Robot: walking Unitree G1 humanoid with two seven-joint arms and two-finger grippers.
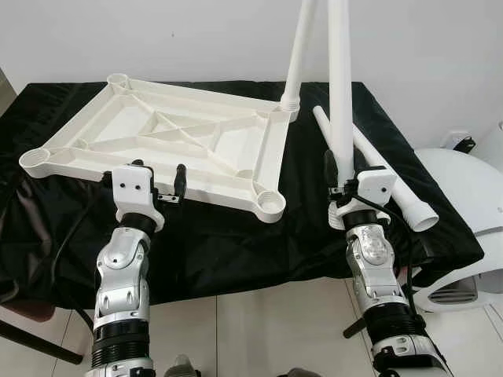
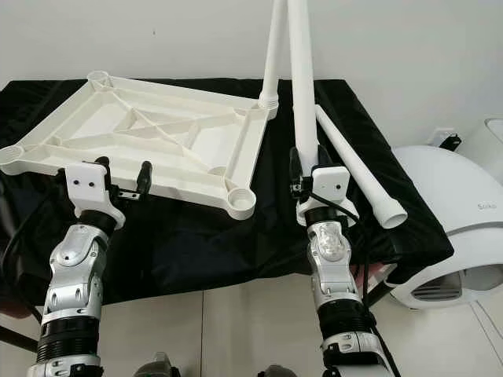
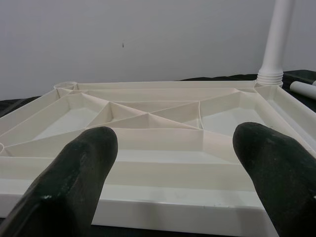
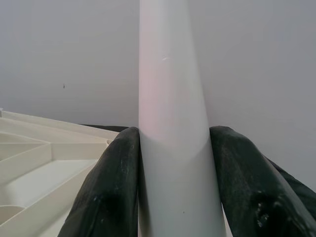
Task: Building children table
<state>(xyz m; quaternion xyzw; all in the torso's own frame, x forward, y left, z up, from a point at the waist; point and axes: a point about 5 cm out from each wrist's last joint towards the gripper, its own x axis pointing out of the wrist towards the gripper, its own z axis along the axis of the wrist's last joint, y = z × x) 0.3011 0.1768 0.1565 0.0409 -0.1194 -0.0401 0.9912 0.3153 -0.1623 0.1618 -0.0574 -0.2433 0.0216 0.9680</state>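
We have the white ribbed plastic tabletop (image 1: 169, 137) lying upside down on the black cloth-covered table (image 1: 236, 236), round leg sockets at its corners. One white tapered plastic leg (image 1: 299, 55) already stands upright in the far right socket. Our right gripper (image 1: 339, 174) is clamped on a second white plastic leg (image 1: 340, 86), held upright just off the tabletop's right edge, near the front right socket (image 1: 269, 206) but not in it. In the right wrist view both black fingers (image 4: 111, 187) press against that leg's sides. A third white leg (image 1: 385, 177) lies flat on the cloth, just behind and right of the right gripper, wide end toward the table's front edge. Our left gripper (image 1: 161, 184) sits at the tabletop's near edge, fingers (image 3: 74, 177) spread and gripping nothing. A white rounded appliance (image 1: 471, 228) stands right of the table.
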